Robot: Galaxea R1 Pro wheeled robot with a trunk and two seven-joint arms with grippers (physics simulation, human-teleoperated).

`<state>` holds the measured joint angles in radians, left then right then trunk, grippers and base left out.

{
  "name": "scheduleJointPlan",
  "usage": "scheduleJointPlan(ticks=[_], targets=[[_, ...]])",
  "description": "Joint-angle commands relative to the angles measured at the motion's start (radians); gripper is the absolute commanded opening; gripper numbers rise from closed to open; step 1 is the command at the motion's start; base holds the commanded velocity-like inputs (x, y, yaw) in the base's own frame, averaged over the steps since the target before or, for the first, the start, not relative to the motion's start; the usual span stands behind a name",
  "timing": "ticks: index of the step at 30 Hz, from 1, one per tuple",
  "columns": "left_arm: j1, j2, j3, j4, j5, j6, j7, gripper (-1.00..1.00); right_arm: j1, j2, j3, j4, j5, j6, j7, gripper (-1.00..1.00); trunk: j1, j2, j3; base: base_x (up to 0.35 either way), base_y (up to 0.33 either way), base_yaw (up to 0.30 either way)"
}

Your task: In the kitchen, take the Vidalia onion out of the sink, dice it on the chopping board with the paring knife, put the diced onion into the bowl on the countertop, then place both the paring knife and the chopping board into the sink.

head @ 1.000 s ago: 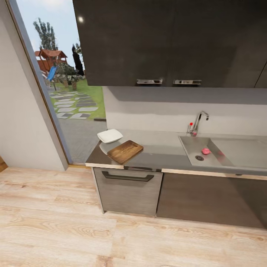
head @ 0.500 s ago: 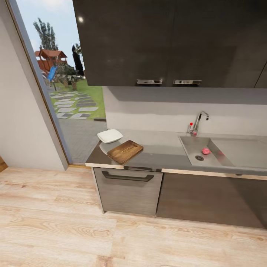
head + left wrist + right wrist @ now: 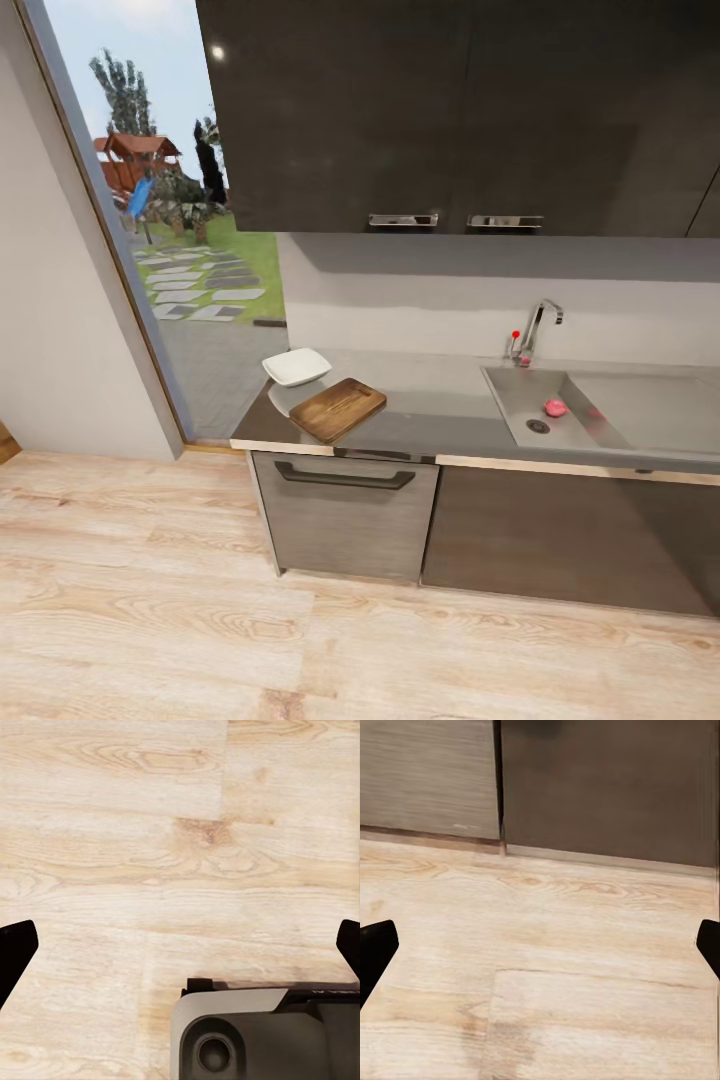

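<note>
A small pinkish Vidalia onion (image 3: 555,407) lies in the steel sink (image 3: 512,392) beside the round drain, right of centre on the glossy grey countertop (image 3: 430,395). At the counter's left end a dark wooden chopping board (image 3: 338,409) lies at an angle, with the white bowl (image 3: 297,366) just behind it. The paring knife is too small to make out from here. My left gripper (image 3: 180,945) is open over the wood floor, and my right gripper (image 3: 540,945) is open, facing floor and cabinet fronts.
A chrome tap (image 3: 535,325) with a red knob stands behind the sink, and a draining board (image 3: 650,400) extends to its right. Dark wall cabinets (image 3: 450,110) hang above the counter. A tall window (image 3: 180,250) is at the left. Light wood floor (image 3: 200,620) lies before the cabinets.
</note>
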<state>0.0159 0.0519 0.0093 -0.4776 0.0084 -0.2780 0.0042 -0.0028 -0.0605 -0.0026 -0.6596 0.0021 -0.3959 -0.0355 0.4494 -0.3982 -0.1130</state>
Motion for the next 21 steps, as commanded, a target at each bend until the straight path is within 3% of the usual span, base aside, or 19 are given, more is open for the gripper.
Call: scheduleJointPlan(ticks=[1,5,7,10,11,12,13,20,21], targets=[[0.0,0.0,0.0,-0.001,0.001,-0.001,0.0,1.0,-0.001,0.001,0.001,-0.009,0.0,-0.001,-0.012,1.0,0.001,-0.002,-0.002,0.0,0.0,0.0],[0.0,-0.001,0.0,-0.001,0.001,-0.001,0.0,1.0,-0.007,0.006,0.003,-0.117,0.001,0.052,-0.116,1.0,0.001,-0.002,-0.002,0.0,0.0,0.0],[0.0,-0.002,0.001,0.0,0.001,-0.001,0.0,1.0,-0.021,0.017,0.005,-0.205,0.001,0.127,-0.176,1.0,0.001,-0.002,-0.002,0.0,0.0,0.0],[0.001,-0.004,0.0,0.001,0.002,-0.001,0.0,1.0,-0.086,0.045,0.007,-0.373,0.004,0.35,-0.239,1.0,0.001,-0.002,-0.002,0.0,0.0,0.0],[0.001,-0.004,0.0,0.002,0.002,-0.001,0.0,1.0,-0.104,0.048,0.008,-0.399,0.004,0.391,-0.246,1.0,0.001,-0.002,-0.002,0.0,0.0,0.0],[0.001,-0.004,0.0,0.004,0.002,-0.001,0.0,1.0,-0.163,0.055,0.009,-0.454,0.004,0.497,-0.26,1.0,0.001,-0.002,-0.002,0.0,0.0,0.0],[0.0,-0.004,0.0,0.006,0.002,-0.001,0.0,1.0,-0.208,0.059,0.01,-0.475,0.004,0.554,-0.265,1.0,0.001,-0.002,-0.002,0.0,0.0,0.0],[0.0,-0.004,0.0,0.008,0.001,-0.001,0.0,1.0,-0.44,0.101,0.029,-0.505,0.004,0.776,-0.278,1.0,0.001,-0.002,-0.002,0.0,0.0,0.0],[0.001,-0.004,0.001,0.008,0.001,-0.001,0.0,1.0,-0.532,0.128,0.042,-0.505,0.015,0.847,-0.284,1.0,0.001,-0.002,-0.002,0.0,0.0,0.0]])
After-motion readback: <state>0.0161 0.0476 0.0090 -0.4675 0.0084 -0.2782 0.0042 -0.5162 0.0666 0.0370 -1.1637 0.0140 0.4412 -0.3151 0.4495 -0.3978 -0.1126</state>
